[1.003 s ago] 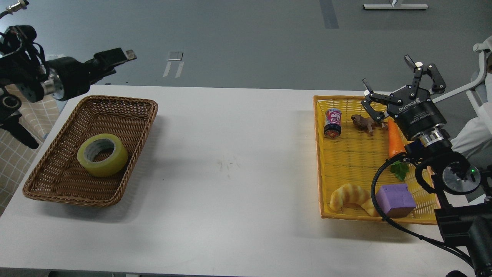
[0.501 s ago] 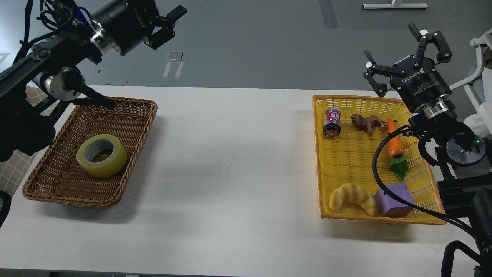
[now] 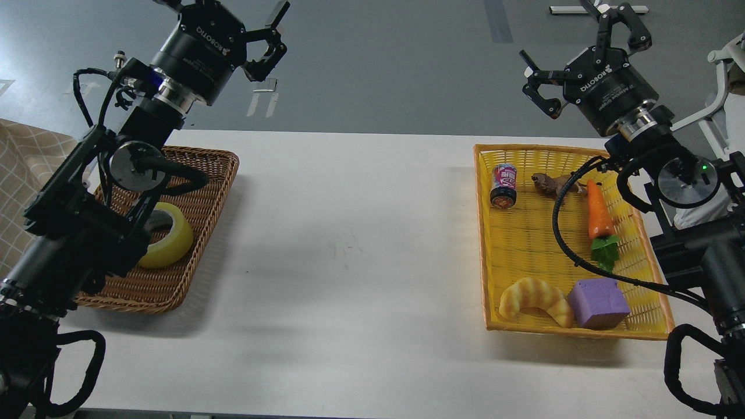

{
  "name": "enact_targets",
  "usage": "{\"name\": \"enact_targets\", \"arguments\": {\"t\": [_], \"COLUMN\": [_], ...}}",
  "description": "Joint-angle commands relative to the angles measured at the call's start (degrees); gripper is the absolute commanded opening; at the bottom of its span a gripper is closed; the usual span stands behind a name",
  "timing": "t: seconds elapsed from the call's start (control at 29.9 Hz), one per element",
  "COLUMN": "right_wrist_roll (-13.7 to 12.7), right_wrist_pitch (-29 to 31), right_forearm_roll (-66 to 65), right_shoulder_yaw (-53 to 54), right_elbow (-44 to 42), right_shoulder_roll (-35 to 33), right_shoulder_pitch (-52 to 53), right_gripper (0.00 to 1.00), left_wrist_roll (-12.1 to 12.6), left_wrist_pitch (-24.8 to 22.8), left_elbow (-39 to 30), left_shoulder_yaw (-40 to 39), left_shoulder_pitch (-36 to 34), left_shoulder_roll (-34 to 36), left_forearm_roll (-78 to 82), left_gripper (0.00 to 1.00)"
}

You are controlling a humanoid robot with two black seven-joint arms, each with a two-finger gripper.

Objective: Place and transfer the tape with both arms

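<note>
1. Tape [image 3: 171, 238] lies in the brown wicker basket [image 3: 198, 192] on the white surface [image 3: 349, 244], partly hidden behind my left arm [image 3: 87, 215].
2. My left end effector [image 3: 256, 26] hangs above the basket's far end, fingers spread and empty.
3. My right end effector [image 3: 573, 43] is spread and empty too, above the yellow tray [image 3: 524, 233] holding a can [image 3: 504, 185], carrot [image 3: 598, 210], croissant [image 3: 532, 299] and purple block [image 3: 598, 302].

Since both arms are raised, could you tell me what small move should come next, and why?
Probably lower the left end effector, open and empty, toward the tape, which lies untouched in the brown basket, partly hidden behind that arm.
</note>
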Motion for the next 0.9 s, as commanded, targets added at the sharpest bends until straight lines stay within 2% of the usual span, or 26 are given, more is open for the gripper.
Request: {"name": "enact_targets", "arguments": {"t": [0.0, 0.2, 0.87], "right_wrist_roll": [-0.01, -0.01, 0.08], "right_wrist_pitch": [0.0, 0.0, 0.0], "right_forearm_roll": [-0.32, -1.73, -2.61], "right_shoulder_yaw": [-0.38, -0.64, -0.64], "right_elbow": [-0.64, -2.32, 1.46], "right_shoulder_roll": [0.09, 0.35, 0.71], "right_shoulder_pitch": [0.2, 0.64, -1.12], "right_gripper": [1.0, 1.0, 1.0], "left_wrist_roll": [0.39, 0.3, 0.83], "left_wrist_pitch": [-0.68, -0.77, -0.95], "left_elbow": [-0.03, -0.38, 2.6], "left_shoulder_yaw": [-0.12, -0.82, -0.91], "left_shoulder_pitch": [0.8, 0.88, 0.36], "left_shoulder_roll": [-0.4, -0.4, -1.1], "left_forearm_roll": [0.0, -0.09, -0.09], "left_gripper": [0.98, 0.98, 0.98]}}
